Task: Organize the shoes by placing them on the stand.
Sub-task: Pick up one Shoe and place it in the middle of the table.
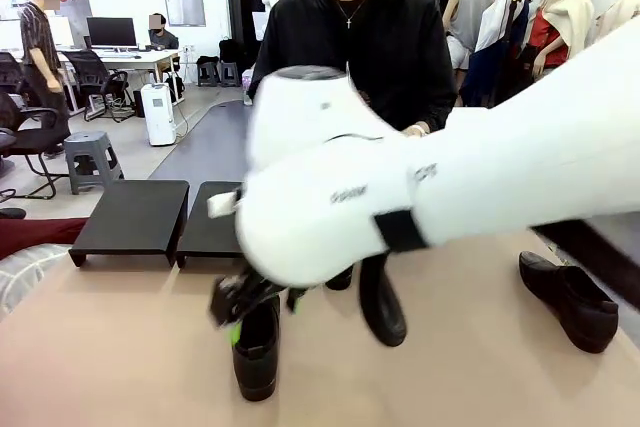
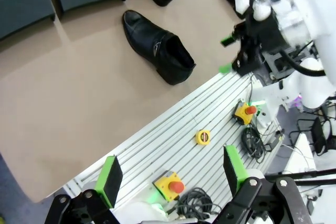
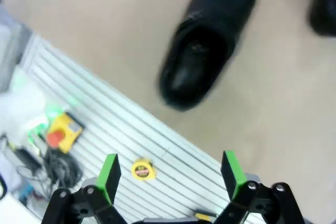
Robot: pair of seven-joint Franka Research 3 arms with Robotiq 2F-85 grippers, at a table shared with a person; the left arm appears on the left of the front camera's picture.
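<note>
Moving well above nearest shoe (image 1: 258, 349), right gripper (image 3: 170, 177) has fingers spread apart, nothing between them. Left gripper (image 2: 172, 174) likewise parted and empty, over slatted rail (image 2: 173, 124) at table edge. Nearest shoe lies on tan table (image 1: 100, 367), well apart from stand (image 1: 130, 215) at far left. Second shoe (image 1: 382, 305) mid-table, third shoe (image 1: 568, 299) far right, both on tabletop, off stand.

— What kind of place is this?
— A robotics lab in an open office. Upper left of the front view: a desk (image 1: 135, 59), a monitor (image 1: 111, 31) and office chairs (image 1: 38, 137).
— Anything else?
— A slotted metal plate (image 2: 173, 124) at the counter's (image 2: 79, 77) edge carries emergency-stop buttons (image 2: 169, 184) and cables (image 2: 198, 200).
</note>
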